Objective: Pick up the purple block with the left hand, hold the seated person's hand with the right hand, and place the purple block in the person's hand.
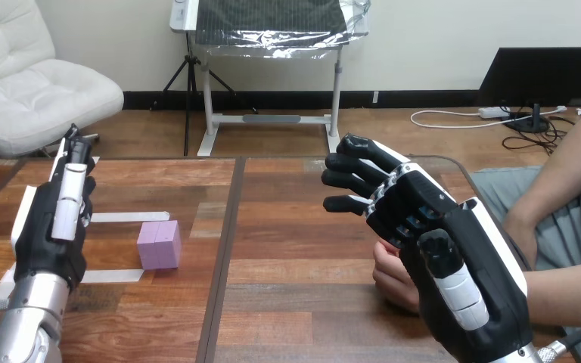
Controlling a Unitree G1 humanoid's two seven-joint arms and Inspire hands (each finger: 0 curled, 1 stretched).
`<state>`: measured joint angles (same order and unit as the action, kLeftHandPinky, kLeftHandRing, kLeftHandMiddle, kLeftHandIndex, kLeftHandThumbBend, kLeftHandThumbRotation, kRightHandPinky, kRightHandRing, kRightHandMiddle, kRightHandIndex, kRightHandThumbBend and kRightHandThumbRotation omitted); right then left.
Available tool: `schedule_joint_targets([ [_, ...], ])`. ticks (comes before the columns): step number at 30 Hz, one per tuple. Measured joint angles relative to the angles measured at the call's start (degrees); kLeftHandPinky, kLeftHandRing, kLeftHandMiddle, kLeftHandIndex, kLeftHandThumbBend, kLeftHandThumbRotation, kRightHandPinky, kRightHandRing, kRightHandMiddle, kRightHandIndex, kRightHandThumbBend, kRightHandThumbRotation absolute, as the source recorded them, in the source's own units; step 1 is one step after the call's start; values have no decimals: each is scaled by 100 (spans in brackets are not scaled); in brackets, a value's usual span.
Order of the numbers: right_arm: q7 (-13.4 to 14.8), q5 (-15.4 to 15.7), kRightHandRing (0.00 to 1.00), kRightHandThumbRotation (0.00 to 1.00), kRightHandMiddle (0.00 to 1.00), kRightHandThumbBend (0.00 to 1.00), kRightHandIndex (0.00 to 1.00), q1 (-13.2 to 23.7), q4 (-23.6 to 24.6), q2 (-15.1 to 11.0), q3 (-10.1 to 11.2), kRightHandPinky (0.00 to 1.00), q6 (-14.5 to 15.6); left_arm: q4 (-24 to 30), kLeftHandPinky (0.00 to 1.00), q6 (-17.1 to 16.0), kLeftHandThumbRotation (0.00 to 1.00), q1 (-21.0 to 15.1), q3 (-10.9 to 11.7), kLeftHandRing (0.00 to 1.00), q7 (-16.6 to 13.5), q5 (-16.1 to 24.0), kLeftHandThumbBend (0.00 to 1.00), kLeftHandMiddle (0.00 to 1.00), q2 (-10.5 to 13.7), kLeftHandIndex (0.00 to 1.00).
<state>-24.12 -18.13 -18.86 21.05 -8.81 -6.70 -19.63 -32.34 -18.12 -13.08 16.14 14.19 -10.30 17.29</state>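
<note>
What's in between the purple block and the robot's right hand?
In the head view, only bare table lies between the purple block and the right hand, crossed by a dark seam.

A plain white wall (439, 38) meets a brown wood-plank floor (144, 134) along a black baseboard (408, 98). A white tufted armchair (30, 83) stands at the left. A white metal stand (272, 119) carries a foil-wrapped dark panel (272, 19), just beside a black tripod (188, 113). A brown wooden table (287, 257) spans the foreground.

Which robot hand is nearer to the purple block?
Left. The left hand is just left of the block; the right hand is far right, over the person's hand.
</note>
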Motion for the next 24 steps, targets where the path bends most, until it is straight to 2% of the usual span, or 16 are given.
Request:
schedule_joint_targets([
  [10, 2, 0, 83, 77, 83, 87, 84, 13, 0, 4, 0, 75, 0, -648, 98, -92, 81, -330, -231, 96, -314, 809, 63, 95, 308, 93],
  [14, 3, 0, 83, 77, 83, 87, 84, 13, 0, 5, 0, 75, 0, -829, 96, -105, 78, -425, -355, 95, -430, 1084, 64, 95, 410, 92],
  [24, 5, 0, 83, 77, 83, 88, 84, 15, 0, 7, 0, 75, 0, -1203, 91, -174, 69, -625, -541, 95, -444, 1376, 60, 95, 536, 92],
])
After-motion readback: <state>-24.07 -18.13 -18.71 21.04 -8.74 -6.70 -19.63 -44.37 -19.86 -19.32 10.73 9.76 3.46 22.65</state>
